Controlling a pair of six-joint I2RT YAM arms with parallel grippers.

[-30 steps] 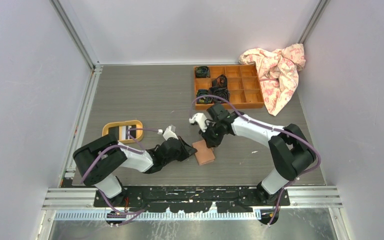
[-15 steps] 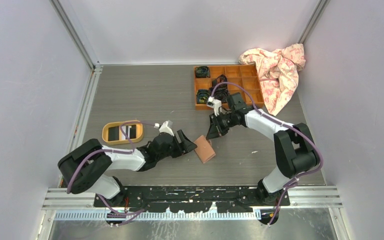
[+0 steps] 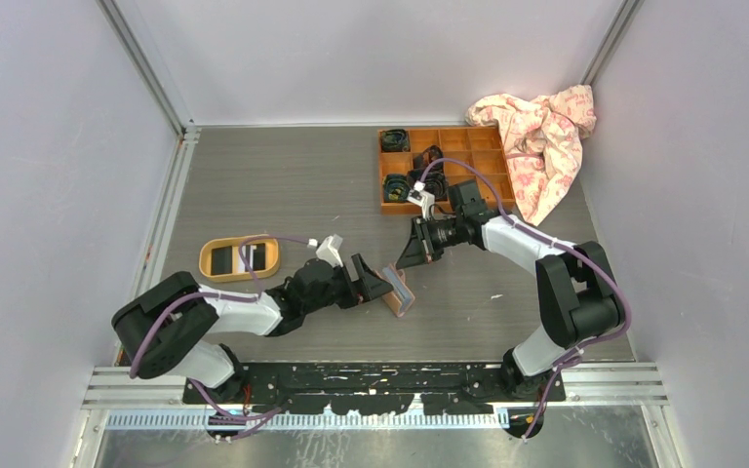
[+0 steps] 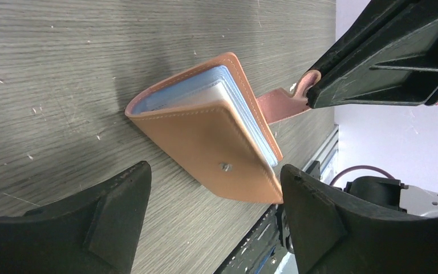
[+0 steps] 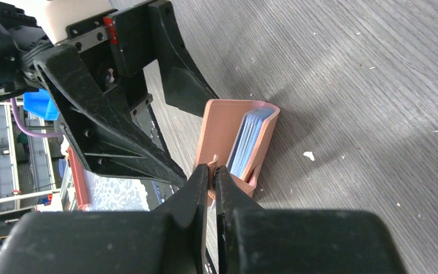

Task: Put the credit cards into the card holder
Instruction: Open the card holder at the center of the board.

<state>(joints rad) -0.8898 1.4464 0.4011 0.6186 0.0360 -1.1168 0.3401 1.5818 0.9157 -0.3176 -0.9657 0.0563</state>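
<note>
The card holder (image 3: 398, 291) is a salmon-pink wallet, propped half open on the table with its bluish pockets (image 4: 228, 94) showing. My right gripper (image 3: 415, 255) is shut on its snap tab (image 4: 285, 104), and the pinch shows in the right wrist view (image 5: 212, 170). My left gripper (image 3: 378, 284) stands open just left of the holder, its fingers either side of the near cover (image 4: 205, 137) without touching it. The credit cards (image 3: 242, 257), white and black-striped, lie in a yellow oval tray (image 3: 205, 261) at the left.
An orange-brown wooden compartment box (image 3: 468, 200) with dark items stands at the back right. A pink patterned cloth (image 3: 541, 132) is bunched beside it. Grey walls enclose the table on three sides.
My left gripper has opened and let go of the card holder. My right gripper rose with the tab, and the holder has tipped up, showing its blue pockets.
</note>
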